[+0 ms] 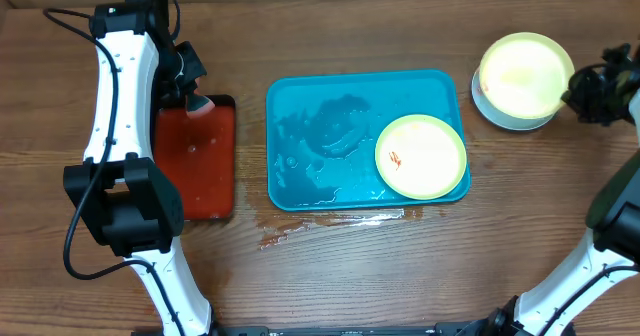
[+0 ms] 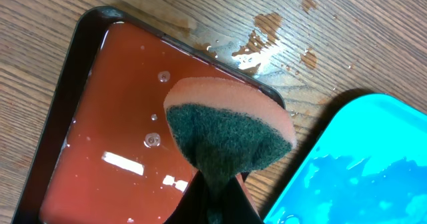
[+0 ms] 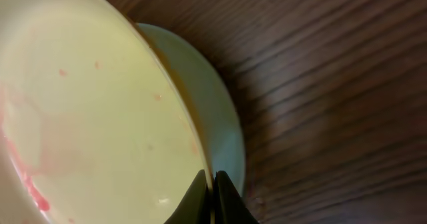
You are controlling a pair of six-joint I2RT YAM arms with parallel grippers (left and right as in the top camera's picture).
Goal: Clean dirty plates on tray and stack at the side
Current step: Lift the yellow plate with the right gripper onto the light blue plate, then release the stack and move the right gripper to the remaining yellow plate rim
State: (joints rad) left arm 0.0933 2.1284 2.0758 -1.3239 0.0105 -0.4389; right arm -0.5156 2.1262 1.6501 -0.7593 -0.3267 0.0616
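Here, the left claw (image 2: pixel 217 187) is clamped tight on a sponge (image 2: pixel 230 134) over the red tray (image 2: pixel 100 117), frame left. The right claw (image 3: pixel 212 196) pinches the rim of a yellow-green plate (image 3: pixel 100 104) over the light blue plate (image 3: pixel 217 117), upper right. Another plate (image 1: pixel 421 156) lies in the turquoise tray (image 1: pixel 320 126), at its lower right.

Red tray (image 1: pixel 200 171) with black rim sits on the left of the wooden table (image 1: pixel 400 266), long side running front to back, filled with shallow liquid, a few small bubbles (image 2: pixel 153 139) and light glints on the surface. Sponge (image 2: pixel 227 134), orange foam with dark green scrub face, is over the tray's far end; contact with the liquid unclear. Water splashes (image 2: pixel 260 41) wet the wood just beside the tray's corner, plus a wet streak (image 1: pixel 330 218) mid-table.
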